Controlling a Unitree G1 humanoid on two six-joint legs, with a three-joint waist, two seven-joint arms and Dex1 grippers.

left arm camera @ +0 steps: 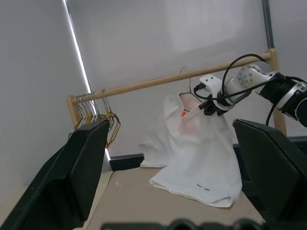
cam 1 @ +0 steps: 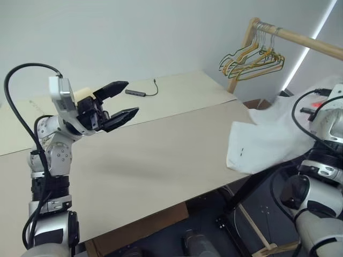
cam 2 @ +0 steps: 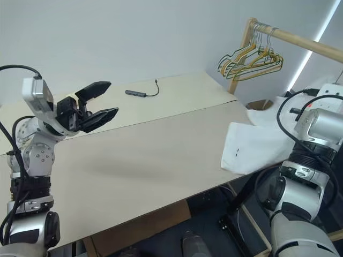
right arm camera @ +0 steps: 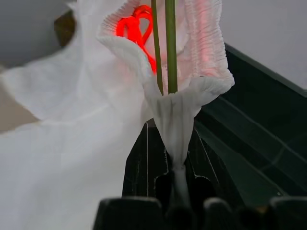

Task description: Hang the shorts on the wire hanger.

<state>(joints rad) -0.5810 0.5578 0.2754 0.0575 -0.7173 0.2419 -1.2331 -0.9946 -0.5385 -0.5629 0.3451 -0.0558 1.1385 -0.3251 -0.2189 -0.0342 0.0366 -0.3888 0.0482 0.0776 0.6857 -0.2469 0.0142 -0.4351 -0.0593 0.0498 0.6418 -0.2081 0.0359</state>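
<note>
The white shorts point(cam 1: 268, 139) lie bunched over the table's right edge, and part of them is lifted toward the rail. In the right wrist view my right gripper point(right arm camera: 175, 143) is shut on a pinch of the gathered waistband point(right arm camera: 206, 52). Two thin green wires of the wire hanger point(right arm camera: 170, 48) rise from that pinch through the waist opening. The left wrist view shows the same grip point(left arm camera: 208, 103) just under the wooden rail, with the shorts point(left arm camera: 201, 163) draping down onto the table. My left gripper point(cam 1: 131, 97) hovers open and empty above the table's left side, pointing toward the shorts.
A wooden clothes rail point(cam 1: 300, 37) stands at the right with a bunch of yellowish and green hangers point(cam 1: 252, 59) at its far end. A small grey adapter with a cable point(cam 1: 136, 92) lies at the back of the beige table point(cam 1: 161, 155).
</note>
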